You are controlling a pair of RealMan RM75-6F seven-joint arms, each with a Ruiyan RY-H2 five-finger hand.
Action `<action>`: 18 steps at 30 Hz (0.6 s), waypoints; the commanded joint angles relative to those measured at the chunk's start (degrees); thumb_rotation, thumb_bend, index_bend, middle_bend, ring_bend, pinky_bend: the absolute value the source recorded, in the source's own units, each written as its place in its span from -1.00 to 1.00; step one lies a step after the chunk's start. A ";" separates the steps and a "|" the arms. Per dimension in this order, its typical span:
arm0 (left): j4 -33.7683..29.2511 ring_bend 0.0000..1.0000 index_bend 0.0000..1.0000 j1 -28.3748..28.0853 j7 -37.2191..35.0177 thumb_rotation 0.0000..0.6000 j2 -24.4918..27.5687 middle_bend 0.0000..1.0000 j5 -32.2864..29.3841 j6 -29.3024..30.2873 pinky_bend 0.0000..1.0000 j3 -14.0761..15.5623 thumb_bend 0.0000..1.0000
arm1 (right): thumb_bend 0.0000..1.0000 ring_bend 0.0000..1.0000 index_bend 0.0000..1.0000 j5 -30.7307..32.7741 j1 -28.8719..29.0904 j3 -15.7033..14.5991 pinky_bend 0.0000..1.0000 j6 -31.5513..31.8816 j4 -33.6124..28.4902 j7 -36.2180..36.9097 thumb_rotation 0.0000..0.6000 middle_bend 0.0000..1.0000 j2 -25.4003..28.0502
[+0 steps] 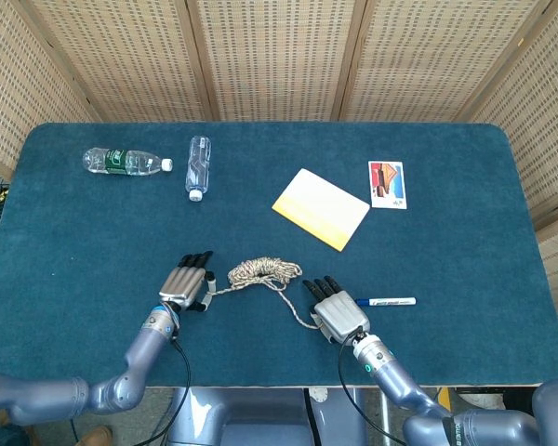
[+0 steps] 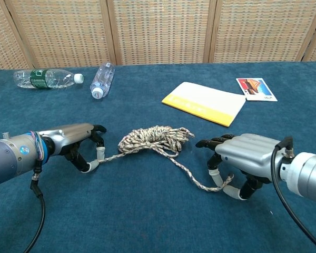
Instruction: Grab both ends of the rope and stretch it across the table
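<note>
Rope: rough braided fibre, speckled. Table: matt blue cloth, slightly fuzzy. Hands: smooth silver metal (black fingers). Bottles: clear glossy plastic. Screens: woven cane.

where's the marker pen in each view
Head view: the marker pen lies on the table just right of the right hand, pointing away from it.
Chest view: not visible.
Shared landmark: the coiled rope between the hands; the right hand marks the pen's side.
</note>
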 commanded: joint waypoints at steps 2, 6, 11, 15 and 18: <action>0.40 -1.00 0.17 -0.11 0.27 1.00 -0.18 -1.00 0.00 0.14 -1.00 0.13 -0.04 | -0.13 -1.00 0.19 -0.04 -0.01 0.02 -1.00 0.02 0.04 0.07 1.00 -1.00 -0.01; 0.56 -1.00 0.20 -0.10 0.06 1.00 -0.18 -1.00 0.07 0.14 -1.00 0.07 -0.01 | -0.13 -1.00 0.19 -0.16 -0.05 0.06 -1.00 0.07 0.14 0.30 1.00 -1.00 0.04; 0.43 -1.00 0.25 0.06 -0.70 1.00 0.06 -1.00 0.97 0.37 -1.00 -0.18 0.01 | -0.13 -1.00 0.20 -0.29 -0.08 0.26 -1.00 0.19 0.18 0.68 1.00 -1.00 0.15; -0.18 -1.00 0.26 0.26 -1.47 1.00 0.82 -1.00 2.27 1.12 -1.00 -0.72 0.01 | -0.13 -1.00 0.26 -0.58 -0.14 0.91 -1.00 0.78 0.06 1.36 1.00 -1.00 0.50; -0.91 -1.00 0.27 0.53 -2.18 1.00 1.85 -1.00 3.42 1.93 -1.00 -1.25 0.01 | -0.13 -1.00 0.29 -1.21 -0.29 1.60 -1.00 1.60 -0.07 2.29 1.00 -1.00 1.13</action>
